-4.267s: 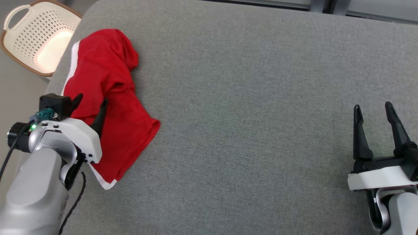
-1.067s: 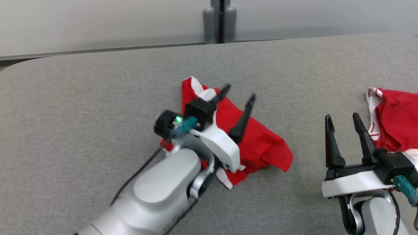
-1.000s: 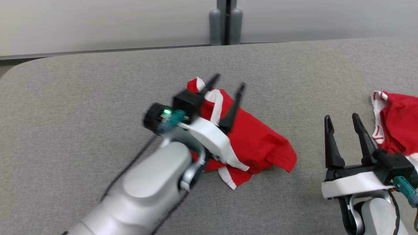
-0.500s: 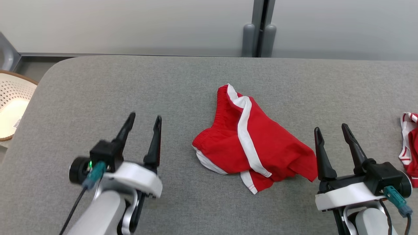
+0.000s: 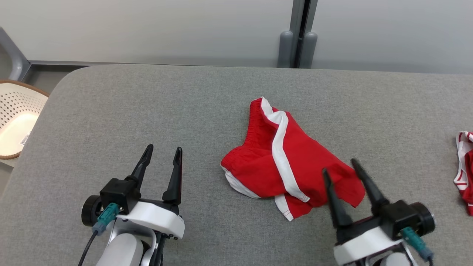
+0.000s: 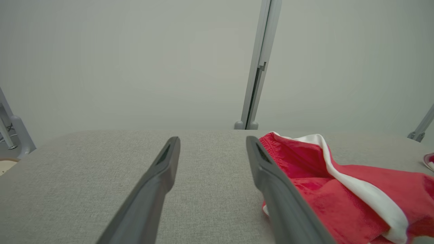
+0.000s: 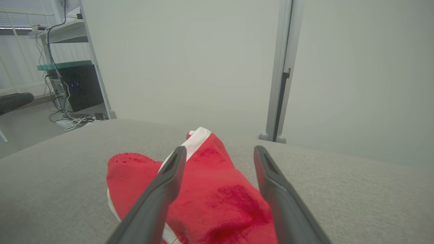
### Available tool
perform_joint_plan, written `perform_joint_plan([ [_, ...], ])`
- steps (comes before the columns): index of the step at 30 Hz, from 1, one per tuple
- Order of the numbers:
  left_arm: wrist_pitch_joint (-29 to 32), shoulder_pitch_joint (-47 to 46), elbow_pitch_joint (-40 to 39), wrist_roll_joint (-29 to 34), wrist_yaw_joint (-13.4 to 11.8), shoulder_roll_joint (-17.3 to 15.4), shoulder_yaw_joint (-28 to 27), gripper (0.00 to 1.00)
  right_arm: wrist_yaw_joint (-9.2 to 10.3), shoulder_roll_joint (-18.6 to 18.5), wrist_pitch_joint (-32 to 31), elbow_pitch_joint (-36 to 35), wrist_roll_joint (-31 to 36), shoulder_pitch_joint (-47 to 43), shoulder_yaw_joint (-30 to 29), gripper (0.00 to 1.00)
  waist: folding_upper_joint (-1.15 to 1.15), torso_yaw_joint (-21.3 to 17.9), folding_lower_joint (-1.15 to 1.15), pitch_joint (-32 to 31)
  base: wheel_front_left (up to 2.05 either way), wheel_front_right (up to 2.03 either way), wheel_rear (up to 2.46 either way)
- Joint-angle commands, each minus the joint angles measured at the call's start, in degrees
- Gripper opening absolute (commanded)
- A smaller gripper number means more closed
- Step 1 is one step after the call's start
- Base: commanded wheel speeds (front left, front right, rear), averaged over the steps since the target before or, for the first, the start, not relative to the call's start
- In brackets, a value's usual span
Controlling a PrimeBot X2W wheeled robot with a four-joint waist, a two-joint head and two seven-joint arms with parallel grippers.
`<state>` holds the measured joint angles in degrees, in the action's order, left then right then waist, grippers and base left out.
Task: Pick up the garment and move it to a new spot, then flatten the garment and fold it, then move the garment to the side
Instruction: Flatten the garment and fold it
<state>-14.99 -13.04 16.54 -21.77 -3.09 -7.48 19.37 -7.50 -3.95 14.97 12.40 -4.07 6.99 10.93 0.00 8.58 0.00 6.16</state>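
Jaws on both sides stand wide apart and hold nothing. My left gripper hovers over bare grey table, fingers pointing away from me. My right gripper is a little blurred and tilts to my left. Its fingertips lie across the near right corner of the red garment; whether they touch the cloth I cannot tell. In the right wrist view the garment lies between and beneath my two fingers.

The garment, shorts with a white stripe, lies crumpled near the middle of the table, to the right of my left gripper and apart from it. Its long axis slants from far left to near right, with the gathered waistband at the far-left end and a loose corner toward my right gripper.

Another red-and-white garment lies at the table's right edge, and a pale perforated basket stands off the table's left end.
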Motion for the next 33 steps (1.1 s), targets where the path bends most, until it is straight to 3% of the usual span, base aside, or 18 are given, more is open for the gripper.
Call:
perform_joint_plan([
  [1, -0.2, 0.9, 0.4, 0.7, 0.7, 0.3, -0.9, 1.00, 0.03, -0.9, 0.3, 0.5, -0.3, -1.4, 2.3, 1.00, 0.00, -0.2, 0.00, 0.0, 0.00, 0.00, 0.00],
  [12, -0.2, 1.2, 2.7, 4.7, 4.3, 2.9, -5.0, 1.00, 0.03, -4.2, 0.3, 3.9, -3.6, -2.4, 14.2, 1.00, 0.00, -1.5, 0.00, 0.1, 0.00, 0.00, 0.00],
  [31, -0.2, -0.7, 4.3, 7.0, 6.8, 4.4, -7.0, 1.00, 0.03, -0.9, -0.3, 19.4, 2.1, 6.3, 11.8, 0.99, 0.00, 2.1, 0.00, 3.9, 0.00, 0.00, 0.00],
  [32, -0.2, -0.5, 4.4, 7.2, 6.9, 4.4, -7.2, 1.00, 0.03, -0.6, -0.3, 20.1, 2.3, 6.6, 11.5, 0.30, 0.00, 2.3, 0.00, 3.9, 0.00, 0.00, 0.00],
  [33, -0.2, -0.5, 4.4, 7.2, 6.9, 4.4, -7.2, 1.00, 0.03, -0.6, -0.3, 20.1, 2.3, 6.6, 11.5, 0.30, 0.00, 2.3, 0.00, 3.9, 0.00, 0.00, 0.00],
])
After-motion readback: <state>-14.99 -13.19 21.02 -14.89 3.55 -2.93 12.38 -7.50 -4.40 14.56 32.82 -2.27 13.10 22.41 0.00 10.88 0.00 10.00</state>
